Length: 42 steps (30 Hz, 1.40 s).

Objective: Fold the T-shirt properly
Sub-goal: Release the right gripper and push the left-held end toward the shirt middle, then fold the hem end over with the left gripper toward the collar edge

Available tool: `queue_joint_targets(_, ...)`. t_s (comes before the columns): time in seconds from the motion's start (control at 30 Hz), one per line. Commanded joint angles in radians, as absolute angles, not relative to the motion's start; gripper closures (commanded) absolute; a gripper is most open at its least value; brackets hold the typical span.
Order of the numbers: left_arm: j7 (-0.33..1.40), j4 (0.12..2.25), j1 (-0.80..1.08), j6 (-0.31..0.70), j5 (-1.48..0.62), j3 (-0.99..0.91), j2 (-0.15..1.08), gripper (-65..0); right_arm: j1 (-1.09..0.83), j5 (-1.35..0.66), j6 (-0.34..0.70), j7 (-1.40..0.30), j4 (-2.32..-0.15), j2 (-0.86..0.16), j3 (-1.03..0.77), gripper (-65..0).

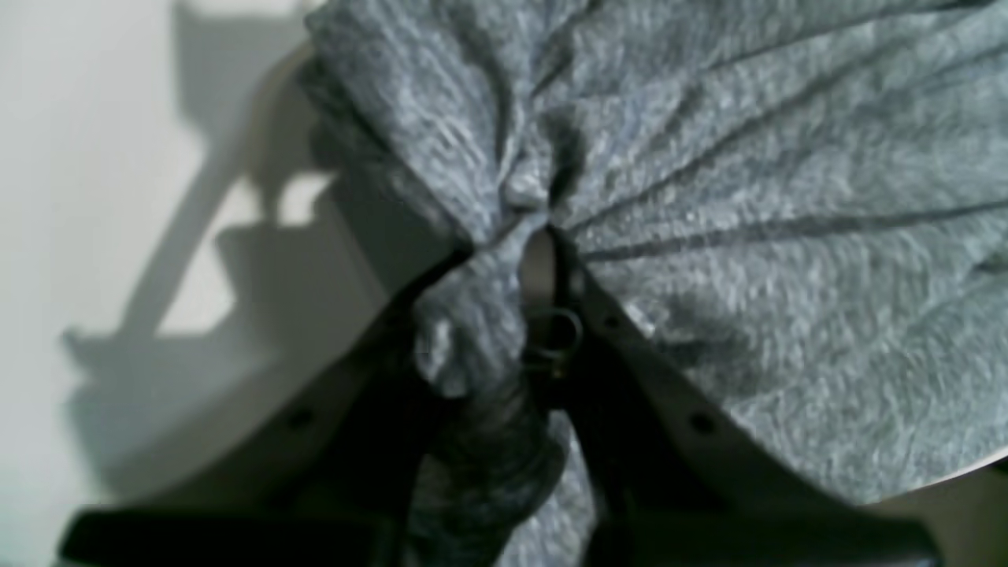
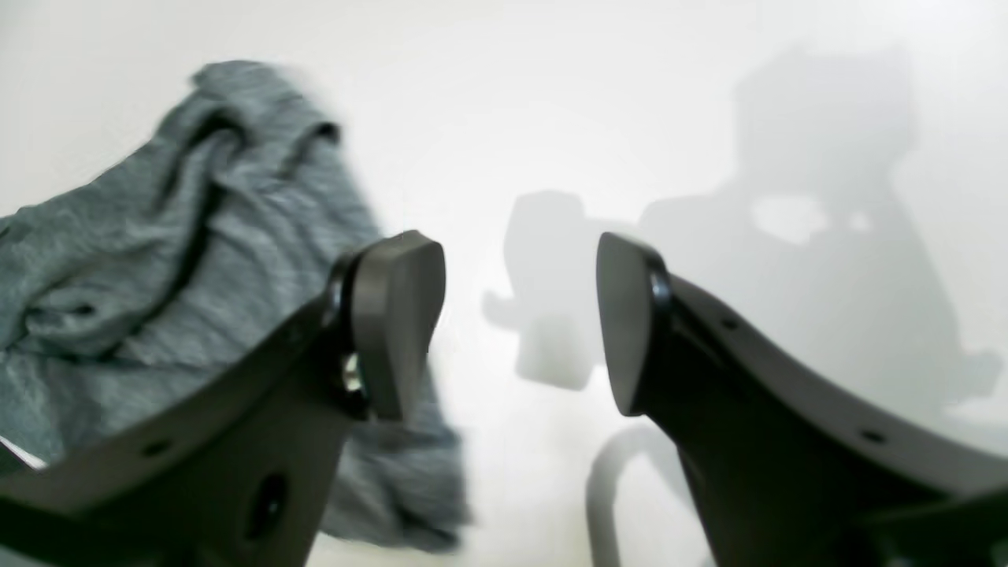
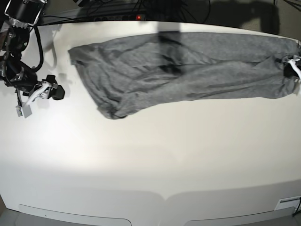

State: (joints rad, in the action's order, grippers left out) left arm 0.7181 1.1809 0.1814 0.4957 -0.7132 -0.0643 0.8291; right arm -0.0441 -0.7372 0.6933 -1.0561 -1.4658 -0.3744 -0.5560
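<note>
Base: T-shirt nears table edge (rightward).

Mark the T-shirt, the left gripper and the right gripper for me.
T-shirt (image 3: 188, 68): base view, middle of the grey fabric.
Left gripper (image 1: 543, 236): left wrist view, fingertips pinching bunched cloth.
Right gripper (image 2: 520, 323): right wrist view, gap between open fingertips.

Grey on white

The T-shirt is seen in speckled heather grey, plain, without print. The table is shown white, and both grippers' fingers are black.
</note>
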Motion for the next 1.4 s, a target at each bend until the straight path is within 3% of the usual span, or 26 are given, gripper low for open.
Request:
queue_joint_targets(0.0,0.748,1.206,0.179,0.471,-0.708,-0.071,0.867,0.0,-0.031,-0.76,0.698,-1.045,-1.481,-0.384,-0.562,-34.5)
queue_joint_targets(0.17,0.918,1.396,0.183,0.287,-0.758,-0.071,0.915,0.0,-0.031,-0.759,0.698,-1.047,-1.481,-0.354,-0.562,-34.5)
queue_joint_targets(0.4,1.066,1.85,0.183,0.068,-0.76,-0.07,0.894,0.0,-0.031,-0.717,0.698,-1.055,-1.481,-0.341,-0.562,-34.5)
queue_joint_targets(0.63,1.085,2.167,0.244,0.014,-0.76,-0.07,0.732,0.0,-0.031,-0.707,0.698,-1.055,-1.481,-0.341,-0.562,-34.5)
queue_joint_targets(0.9,0.884,2.199,0.329,0.015,-0.699,0.03,0.504,0.0,-0.027,-0.715,0.698,-1.054,-1.481,-0.341,-0.562,-34.5)
queue_joint_targets(1.1,0.837,2.175,0.286,0.009,-0.564,0.233,0.443,0.0,-0.019,-0.714,0.698,-1.055,-1.481,-0.341,-0.562,-34.5)
queue_joint_targets(1.37,0.794,1.974,0.15,-0.037,-0.513,0.395,0.383,0.0,-0.017,-0.714,0.698,-1.063,-1.481,-0.341,-0.562,-34.5)
